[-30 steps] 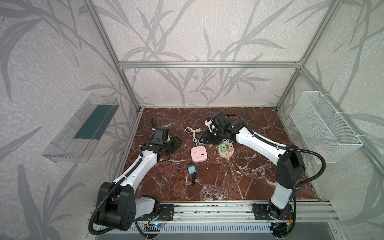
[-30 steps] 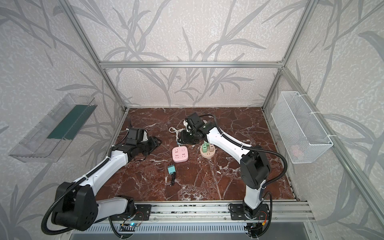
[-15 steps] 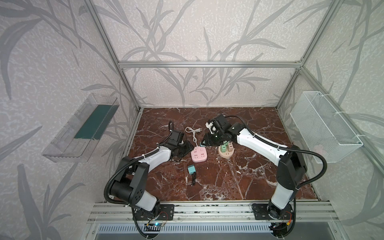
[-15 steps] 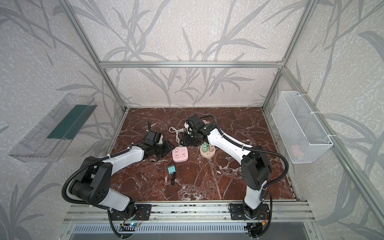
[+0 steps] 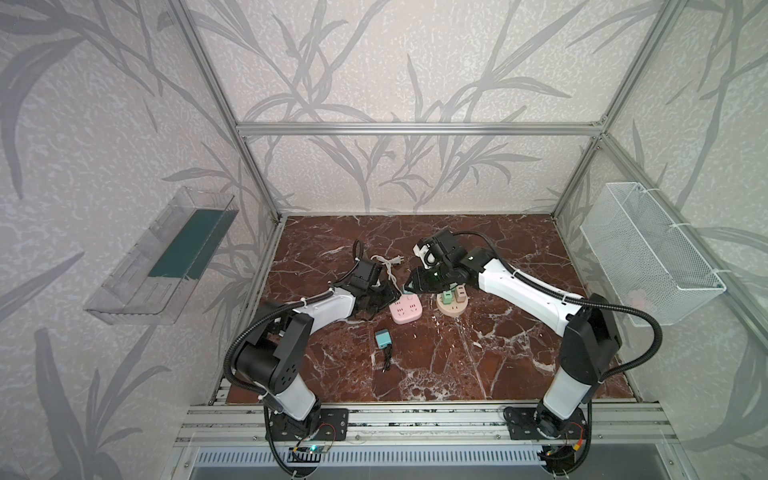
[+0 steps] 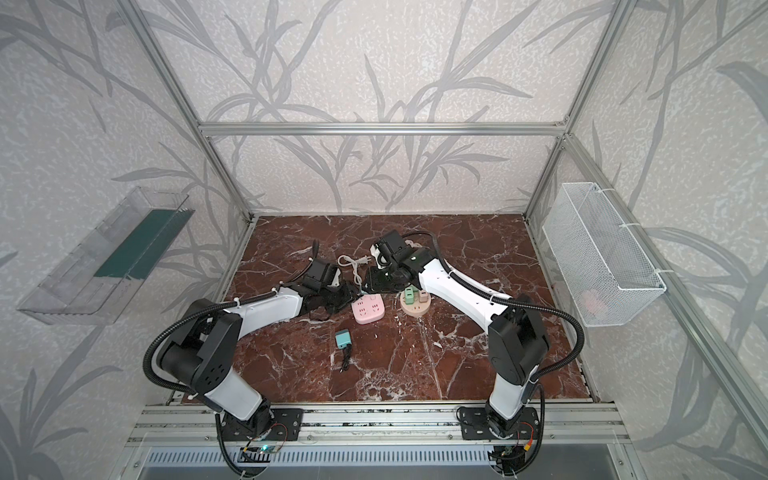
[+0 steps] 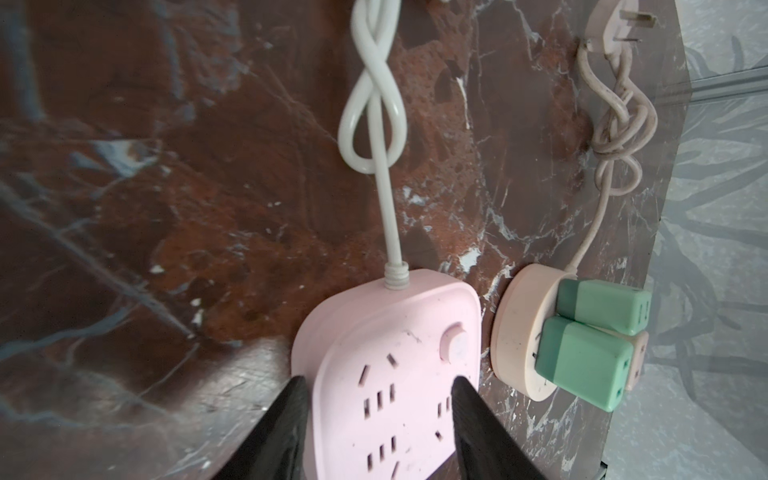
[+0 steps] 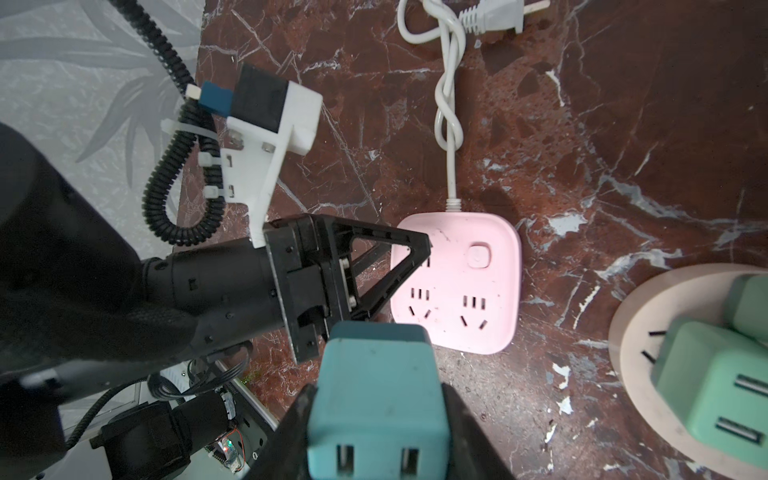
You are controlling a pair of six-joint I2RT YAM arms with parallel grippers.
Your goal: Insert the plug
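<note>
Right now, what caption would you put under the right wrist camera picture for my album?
Right hand grips a teal plug near the pink power strip.

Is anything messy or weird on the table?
Yes, the cords. The white cord of the pink power strip is twisted into a knot-like loop. The beige cord of the round beige strip is bunched in a tangle. Nothing looks broken or spilled.

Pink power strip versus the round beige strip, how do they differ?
The pink power strip is a rounded square; the round beige strip is a disc. Pink's sockets are empty; beige holds green adapters. Pink has a white cord, beige a beige cord. Both lie flat on the table.
</note>
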